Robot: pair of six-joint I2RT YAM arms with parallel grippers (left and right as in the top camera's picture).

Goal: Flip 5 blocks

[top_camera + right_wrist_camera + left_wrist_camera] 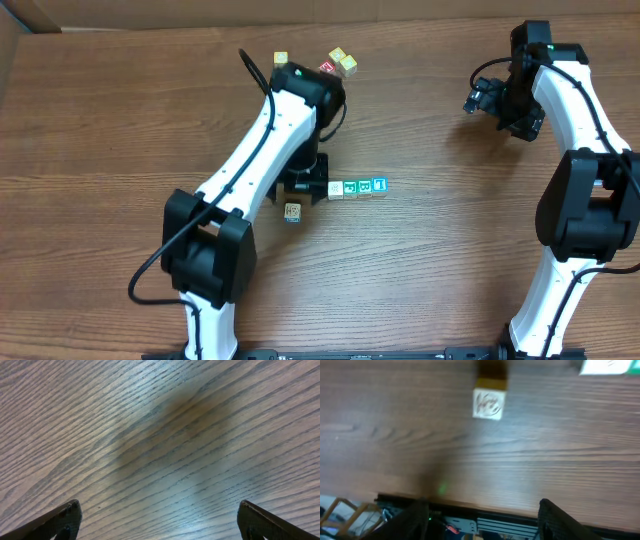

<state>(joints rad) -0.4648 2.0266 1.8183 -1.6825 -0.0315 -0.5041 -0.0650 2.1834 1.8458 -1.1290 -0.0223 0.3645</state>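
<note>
Overhead, left arm point(262, 142) bent over the blocks point(351, 188), left claw point(482, 505) released, right claw point(159, 506) released.

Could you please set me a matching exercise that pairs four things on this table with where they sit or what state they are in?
Column one:
1. blue-printed wooden cube
2. whitish-faced wooden cube with dark marks
3. red-faced wooden cube
4. right gripper

Column two:
A. jaws open over bare tabletop
B. at the right end of the row of cubes
C. alone, nearer the robot than the row
D. on the far side, beside yellow-faced cubes

Pairs: 1-B, 2-C, 3-D, 4-A.
</note>
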